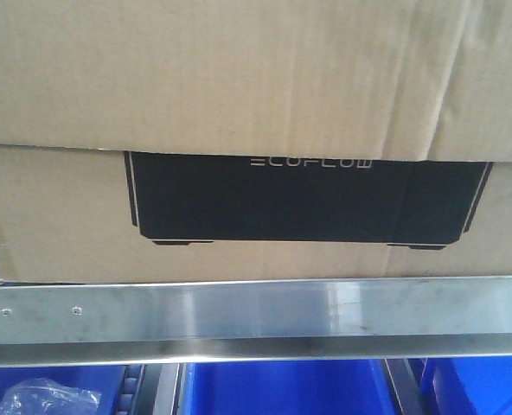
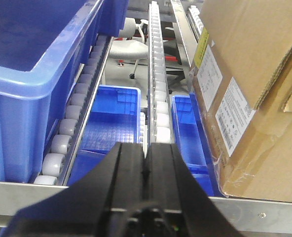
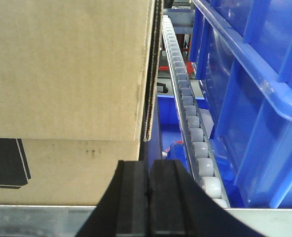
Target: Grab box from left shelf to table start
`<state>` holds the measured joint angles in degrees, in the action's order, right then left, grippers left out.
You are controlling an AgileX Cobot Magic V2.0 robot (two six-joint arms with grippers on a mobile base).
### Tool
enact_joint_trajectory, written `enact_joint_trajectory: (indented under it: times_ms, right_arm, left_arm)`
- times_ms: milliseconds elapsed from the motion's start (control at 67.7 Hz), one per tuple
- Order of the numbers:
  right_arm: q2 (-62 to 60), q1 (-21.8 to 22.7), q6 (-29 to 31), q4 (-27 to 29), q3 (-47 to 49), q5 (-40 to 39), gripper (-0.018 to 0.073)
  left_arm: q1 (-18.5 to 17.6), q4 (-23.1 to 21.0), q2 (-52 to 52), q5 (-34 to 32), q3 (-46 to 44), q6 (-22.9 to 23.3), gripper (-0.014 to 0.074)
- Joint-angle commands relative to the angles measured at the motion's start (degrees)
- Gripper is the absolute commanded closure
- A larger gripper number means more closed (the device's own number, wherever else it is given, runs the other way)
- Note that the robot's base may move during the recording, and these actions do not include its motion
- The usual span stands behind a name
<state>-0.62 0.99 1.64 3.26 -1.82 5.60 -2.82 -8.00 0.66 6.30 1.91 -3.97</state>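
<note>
The box (image 1: 239,104) is seen on the shelf (image 1: 256,316), just behind the front rail, with a blue bin (image 2: 32,74) on a roller lane (image 2: 158,98) to its left and another bin (image 3: 254,98) past more rollers (image 3: 190,118) to its right. The left tool (image 2: 147,163) is held in front of the rail, beside the box's left face. Its fingers are pressed together with only a seam between them, and nothing is gripped. The right tool (image 3: 147,182) is placed near the box's right front corner, likewise fully closed and empty. The box is judged large and, from its bulk, probably heavy, though its weight cannot be read from these views. The corrugated walls should be stiff yet easily dented, and the plain cardboard may slip under narrow fingers. A top flap hangs loose over the front face and hides the upper part of the black panel; it should not be used as a hold, since it would bend or tear. A two-sided hold is advised, with one tool pressed against each side wall, low down and below the flaps, so that the box can be drawn forward over the rail.
</note>
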Motion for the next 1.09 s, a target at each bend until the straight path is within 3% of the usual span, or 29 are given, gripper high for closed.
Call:
enact_joint_trajectory:
  times_ms: [0,325,561,679,797,901,989,1078]
  right_arm:
    - [-0.51,0.39,0.37,0.14,-0.13,-5.03,0.0502]
    - [-0.51,0.39,0.37,0.14,-0.13,-5.03,0.0502]
    - [-0.51,0.39,0.37,0.14,-0.13,-5.03,0.0502]
    - [-0.51,0.39,0.37,0.14,-0.13,-5.11,0.0502]
    - [-0.51,0.39,0.37,0.14,-0.13,-5.11,0.0502]
    - [-0.51,0.39,0.37,0.14,-0.13,-5.11,0.0502]
    - [-0.51,0.39,0.37,0.14,-0.13,-5.11,0.0502]
    - [-0.51,0.39,0.37,0.14,-0.13,-5.11,0.0502]
  left_arm:
    - [-0.27,-0.13,0.80,-5.13,-0.37,-0.03,0.0687]
    - [-0.27,-0.13,0.80,-5.35,-0.37,-0.03,0.0687]
    - [-0.27,-0.86,0.80,-10.28,-0.37,-0.03,0.0687]
    - [-0.27,-3.99,0.80,-11.42,-0.37,-0.03,0.0687]
    - [-0.27,-11.83,0.21,-10.14,-2.72,-0.03,0.0685]
    - [-0.34,-5.53,-1.71,-4.45,-8.54,-0.03,0.0627]
    - [-0.34,0.82,-3.97,-0.87,-14.78,-0.03,0.0510]
    - [-0.34,2.02,-6.87,1.18,-21.01,-0.03,0.0344]
